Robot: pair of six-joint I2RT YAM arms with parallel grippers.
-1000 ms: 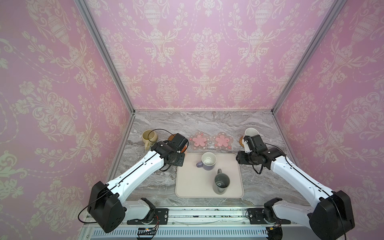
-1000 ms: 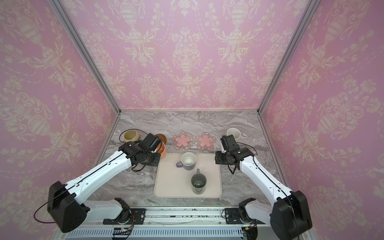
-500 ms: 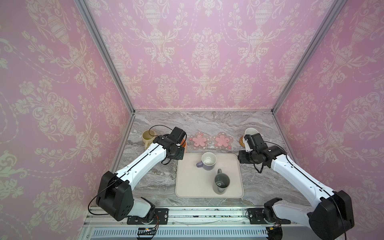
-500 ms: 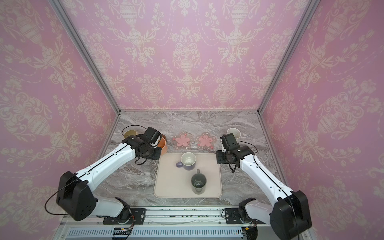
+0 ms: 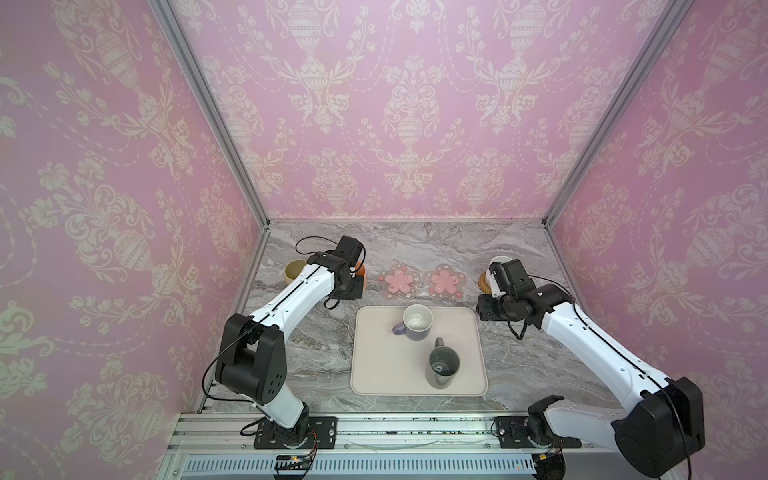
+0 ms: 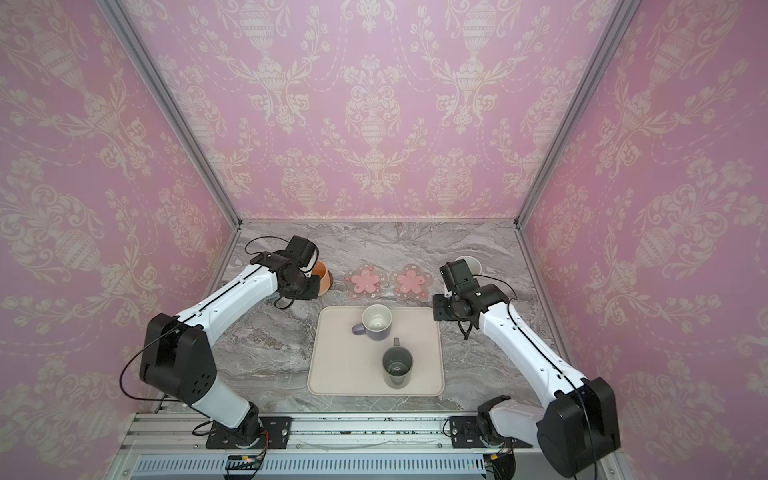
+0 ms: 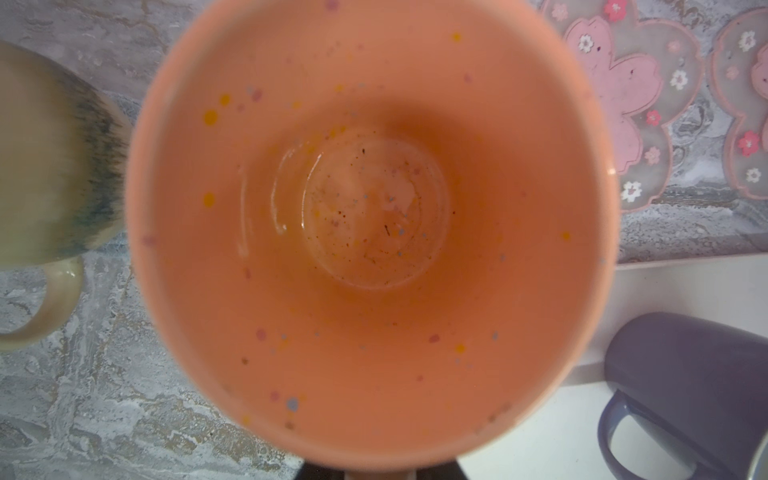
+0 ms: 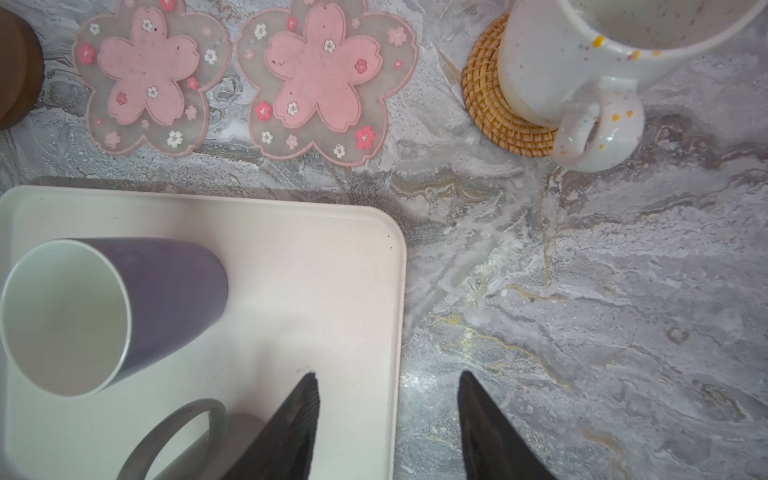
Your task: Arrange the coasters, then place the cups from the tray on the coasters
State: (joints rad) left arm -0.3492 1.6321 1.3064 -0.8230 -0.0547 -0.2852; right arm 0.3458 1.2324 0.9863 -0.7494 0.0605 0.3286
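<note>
Grey-veined marble tabletop [image 5: 316, 353], walled by pink damask wallpaper [image 5: 407, 104], is bearing the whole set. At far left, a squat olive-yellow handled mug [image 5: 294, 270] is standing on the marble. Just beside it, the left gripper [image 5: 352, 287] is gripping a peach-orange speckled mug [image 7: 374, 216] from above. Its dark fingers [image 7: 320, 473], showing only at the left wrist view's edge, are pinching the mug's handle, and whether the mug's base is touching anything cannot be told. A dark brown disc coaster [image 8: 16, 70] is peeking into the right wrist view, just beside two translucent pink flower-shaped coasters, the left one [image 5: 398, 281] and the right one [image 5: 444, 282], lying side by side. Nearer the robot, a cream-beige rounded-rectangle tray [image 5: 374, 365] is carrying a lavender mug with white interior [image 5: 415, 322] and a tall dark grey mug [image 5: 444, 368], both upright. The right gripper [image 8: 388, 376] is hovering over the tray's right edge, fingers [image 8: 299, 415] spread apart, clear of both mugs. At far right, a white speckled mug [image 8: 540, 70] is standing on a round tan rattan coaster [image 8: 484, 104].
</note>
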